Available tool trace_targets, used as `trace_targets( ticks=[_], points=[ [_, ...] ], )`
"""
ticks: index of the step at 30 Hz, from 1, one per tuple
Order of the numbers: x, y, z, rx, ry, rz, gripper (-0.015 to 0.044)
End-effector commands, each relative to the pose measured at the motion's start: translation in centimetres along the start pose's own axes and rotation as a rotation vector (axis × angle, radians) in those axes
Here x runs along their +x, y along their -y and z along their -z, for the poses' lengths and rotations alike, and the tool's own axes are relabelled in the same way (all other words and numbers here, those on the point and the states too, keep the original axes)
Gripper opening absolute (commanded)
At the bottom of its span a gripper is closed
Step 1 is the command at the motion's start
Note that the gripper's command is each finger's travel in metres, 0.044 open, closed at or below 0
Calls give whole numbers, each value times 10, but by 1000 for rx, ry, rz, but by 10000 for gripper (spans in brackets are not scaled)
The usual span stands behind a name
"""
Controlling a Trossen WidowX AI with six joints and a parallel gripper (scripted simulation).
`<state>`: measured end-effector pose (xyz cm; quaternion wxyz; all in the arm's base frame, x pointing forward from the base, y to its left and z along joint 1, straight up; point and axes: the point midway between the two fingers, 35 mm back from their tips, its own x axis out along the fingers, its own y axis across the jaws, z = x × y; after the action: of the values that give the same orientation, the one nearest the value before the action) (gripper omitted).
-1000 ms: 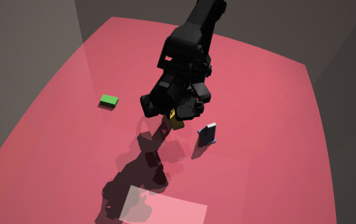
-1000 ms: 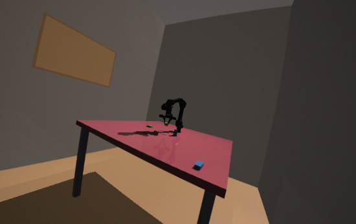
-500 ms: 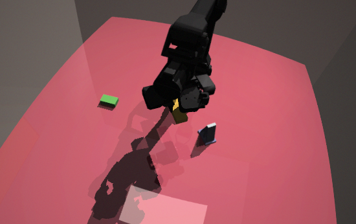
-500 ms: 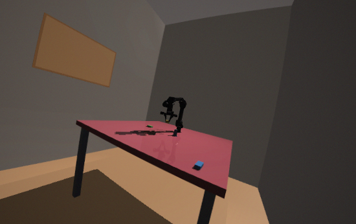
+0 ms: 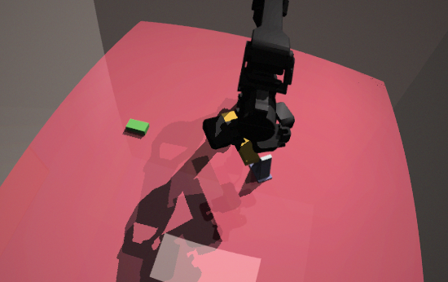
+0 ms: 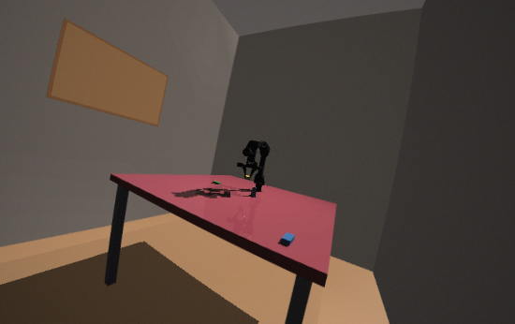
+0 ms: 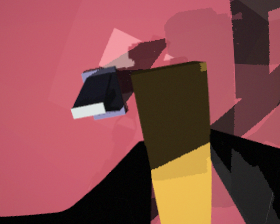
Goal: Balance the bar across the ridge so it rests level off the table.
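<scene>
Bar [image 5: 248, 154] [image 6: 247, 176] [image 7: 178, 130], yellow with its outer portion in shade, is clamped between the fingers of the gripper [image 5: 239, 132] [image 6: 248, 169] [image 7: 175, 143], which is closed on it. The bar is held above the table [image 5: 340, 183] [image 6: 274, 211] [image 7: 31, 100]; in the top view it extends from the far left to the near right, visible on both sides of the gripper. The ridge [image 5: 265, 168] [image 6: 254, 192] [image 7: 98, 92] stands upright on the table, just to the right of the bar's near end in the top view. It is dark-sided with a white top edge and has a bluish base [image 5: 264, 179] [image 7: 110, 114]. The bar is not seated across the ridge. The black arm [image 5: 269, 49] [image 6: 264, 154] reaches in from the far side of the table. A green block [image 5: 138, 125] [image 6: 216, 183] lies to the left, well apart from the gripper. A blue block [image 6: 287, 239] lies at the near right of the table in the exterior view. A pale rectangular patch [image 5: 218, 261] shows on the near part of the tabletop. Beyond the table, an orange-brown panel [image 6: 110, 80] is located on the left wall.
</scene>
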<state>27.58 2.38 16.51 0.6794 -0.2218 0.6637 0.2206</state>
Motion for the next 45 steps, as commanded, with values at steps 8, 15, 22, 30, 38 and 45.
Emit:
trace_targets(
  ticks=[8, 15, 22, 30, 38, 45],
  points=[
    [-2, -32, -25, -3, 5, 2, 0],
    [-2, -55, -38, -6, 6, 0, 0],
    [-1, -65, -43, -8, 7, -1, 0],
    [11, -66, -45, -8, 7, -1, 0],
    [24, -66, -44, -8, 7, -1, 0],
    [36, -66, -43, -8, 7, -1, 0]
  ],
)
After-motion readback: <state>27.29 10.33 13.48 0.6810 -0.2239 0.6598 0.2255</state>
